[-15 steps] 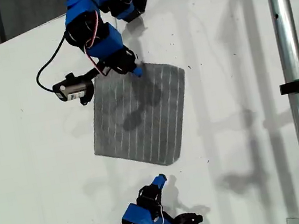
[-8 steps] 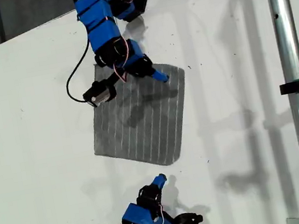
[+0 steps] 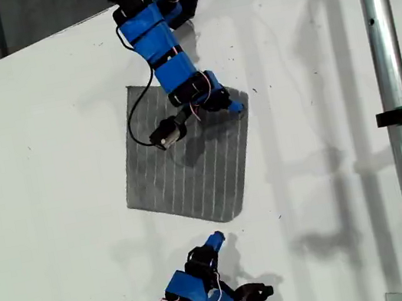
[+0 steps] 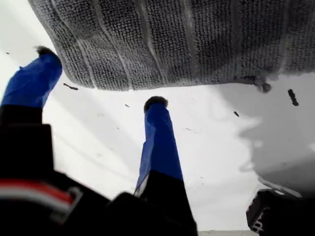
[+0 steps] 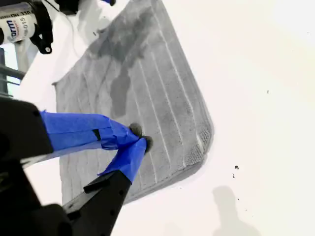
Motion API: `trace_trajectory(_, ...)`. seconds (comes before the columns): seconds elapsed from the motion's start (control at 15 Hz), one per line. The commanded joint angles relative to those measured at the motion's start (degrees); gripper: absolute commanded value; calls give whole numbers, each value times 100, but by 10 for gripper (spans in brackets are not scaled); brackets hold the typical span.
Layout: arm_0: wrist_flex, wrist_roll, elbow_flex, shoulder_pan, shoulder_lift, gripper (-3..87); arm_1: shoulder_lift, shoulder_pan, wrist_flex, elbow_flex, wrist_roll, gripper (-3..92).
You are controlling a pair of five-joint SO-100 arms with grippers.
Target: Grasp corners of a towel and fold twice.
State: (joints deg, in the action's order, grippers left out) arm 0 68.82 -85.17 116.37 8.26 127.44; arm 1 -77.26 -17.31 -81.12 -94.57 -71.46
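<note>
The towel (image 3: 187,161) is lying flat and unfolded on the white surface (image 3: 45,147), about middle of the exterior view. No fold has been made yet, so I'd say we're at the very start: lining up on the corners.

A bit right of the towel's centre, low in the exterior view, my second gripper (image 3: 215,239) is sitting just off the cloth, pointing at the towel's lower right corner (image 3: 232,214). Its jaws are pressed together on nothing, and in its own wrist view the tips are meeting in front of the stripes.

Further right and higher up, my first gripper (image 3: 234,106) is hovering at the upper right corner (image 3: 242,96). Its jaws are spread. The wrist view is showing a rounded towel corner just past the blue tips, not pinched.

Next, I reckon the first gripper needs to drop and close on that corner. The second one has to open up and slide onto its corner before any lifting. Thin cloth on a flat surface is probably going to be fiddly to pinch.
</note>
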Motion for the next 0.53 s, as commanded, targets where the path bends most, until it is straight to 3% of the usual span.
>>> trace_trajectory(0.0,-132,-44,-35,0,0,-29,70,0,229,158,-62,335)
trace_trajectory(0.13,-149,-79,9,18,35,-29,272,62,396,158,-44,268)
trace_trajectory(0.33,-185,-141,70,53,35,-29,615,185,686,176,-79,72)
trace_trajectory(0.47,-211,-220,149,88,35,-29,712,220,800,264,-79,32)
